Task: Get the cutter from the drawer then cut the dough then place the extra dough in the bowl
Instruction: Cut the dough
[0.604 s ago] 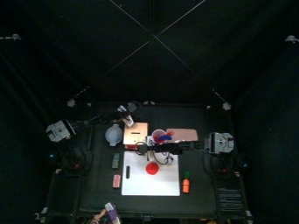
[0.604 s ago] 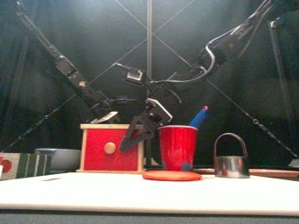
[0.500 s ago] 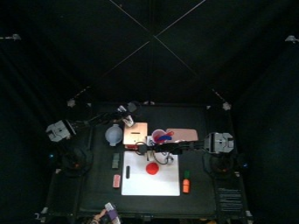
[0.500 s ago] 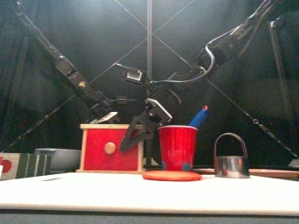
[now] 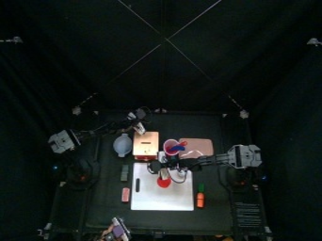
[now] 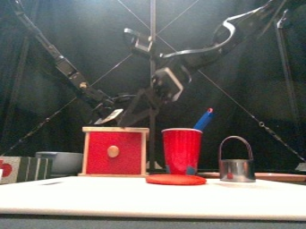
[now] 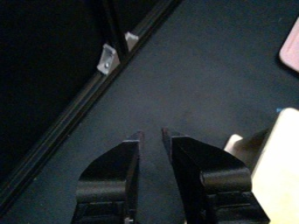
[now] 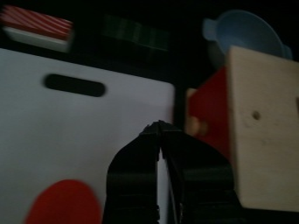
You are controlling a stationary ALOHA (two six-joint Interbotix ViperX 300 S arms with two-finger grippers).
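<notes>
Front view: a round metal cutter with an upright wire handle point(image 6: 235, 162) stands at lower right. It is already out of the drawer and sits near a red plastic cup point(image 6: 183, 150) holding a blue toy knife point(image 6: 205, 118). A flat red dough disc point(image 6: 176, 179) lies at lower centre on the white cutting board point(image 6: 153, 199), just in front of the cup. At lower left, the red drawer front point(image 6: 114, 151) sits flush and looks shut.

The right claw point(image 8: 156, 131) is clenched on nothing and hangs above the board. Its wrist view shows the dough at lower left, the pale wooden box point(image 8: 263, 114) at right, and the blue-grey bowl point(image 8: 246, 35) at upper right, beyond the box. The left claw point(image 7: 151, 134) rests over the bare black bench point(image 7: 198, 79), its jaws parted by a narrow gap and empty.

Likely risks:
- **Claw not opened:** the right claw must release its clench before it reaches the cutter. If it comes down closed, it would push the thin wire handle aside or tip the cutter.
- **Cup near the path:** the cup stands behind the path from the claw to the cutter, so a low sideways sweep could topple it and spill the knife.
- **Off-centre cut:** the dough lies close to the cup, so a cutter set down off-centre might bump the cup or cut only part of the disc.
</notes>
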